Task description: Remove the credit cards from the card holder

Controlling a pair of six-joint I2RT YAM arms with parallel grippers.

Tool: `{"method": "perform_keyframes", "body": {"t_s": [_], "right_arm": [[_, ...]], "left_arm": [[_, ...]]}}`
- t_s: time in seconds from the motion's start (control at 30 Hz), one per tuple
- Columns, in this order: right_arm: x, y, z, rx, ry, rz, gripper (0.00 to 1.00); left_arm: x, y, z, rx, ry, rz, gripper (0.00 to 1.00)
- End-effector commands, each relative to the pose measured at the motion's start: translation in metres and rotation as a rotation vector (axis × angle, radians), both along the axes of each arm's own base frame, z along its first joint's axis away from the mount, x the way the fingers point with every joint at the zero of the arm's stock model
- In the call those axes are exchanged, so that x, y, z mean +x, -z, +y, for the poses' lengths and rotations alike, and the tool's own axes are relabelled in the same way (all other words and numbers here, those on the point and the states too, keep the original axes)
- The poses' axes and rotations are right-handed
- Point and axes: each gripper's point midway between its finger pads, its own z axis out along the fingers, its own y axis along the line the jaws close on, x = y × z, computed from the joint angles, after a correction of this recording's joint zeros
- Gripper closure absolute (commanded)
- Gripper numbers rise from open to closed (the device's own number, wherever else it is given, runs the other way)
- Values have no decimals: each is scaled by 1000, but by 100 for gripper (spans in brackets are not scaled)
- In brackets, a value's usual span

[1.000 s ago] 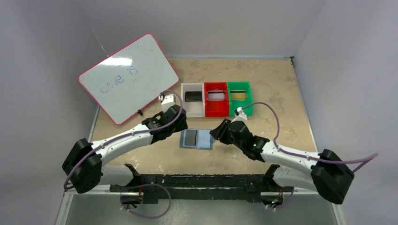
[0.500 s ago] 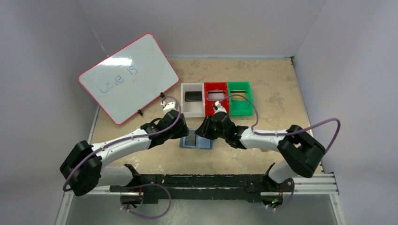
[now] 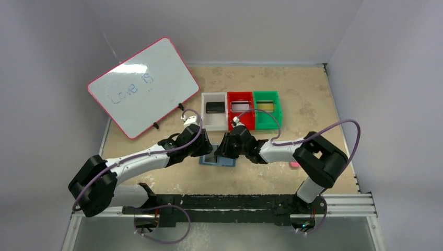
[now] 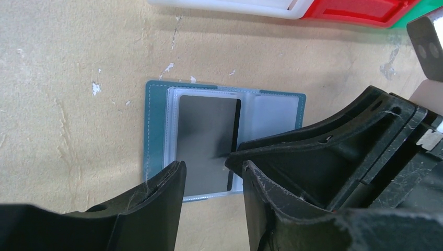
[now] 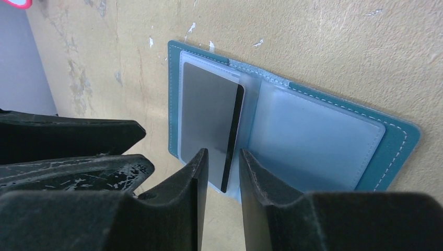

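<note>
The right claw (image 5: pixel 223 157) had swung in beside the left claw (image 4: pixel 206 167), both with jaws parted over the open card holder (image 5: pixel 324 136), which lay lengthwise left-right on the desk (image 5: pixel 339 42).

Card holder (image 4: pixel 155 130) lies open flat on the counter (image 4: pixel 73 78), with a dark grey card (image 4: pixel 206 130) in its left pocket. Left tool (image 4: pixel 211 172) hangs over its near edge, fingers apart. Right tool (image 4: pixel 233 156) comes in from the right, its tip at the card's right edge. White bin (image 4: pixel 224 4), red bin (image 4: pixel 360 10) and green bin (image 4: pixel 420 8) sit along the top.
</note>
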Motion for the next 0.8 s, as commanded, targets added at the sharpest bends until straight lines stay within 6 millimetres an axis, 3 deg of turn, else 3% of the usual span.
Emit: {"method": "perform_keyframes", "body": {"t_s": [0.0,0.23,0.5,0.77], "right_arm": [[7,-14,10,45,14,-2,69],[7,-17,13,61,8,-8,75],[6,-6,10,44,26,20,77],[7,-5,9,51,41,25,78]], "left_arm": [[4,-3,-10,-37,18,-10,56],[5,3,-4,7,8,-2,56],[1,27,-4,47,27,47,57],[-4,40,-1,71,41,71,67]]}}
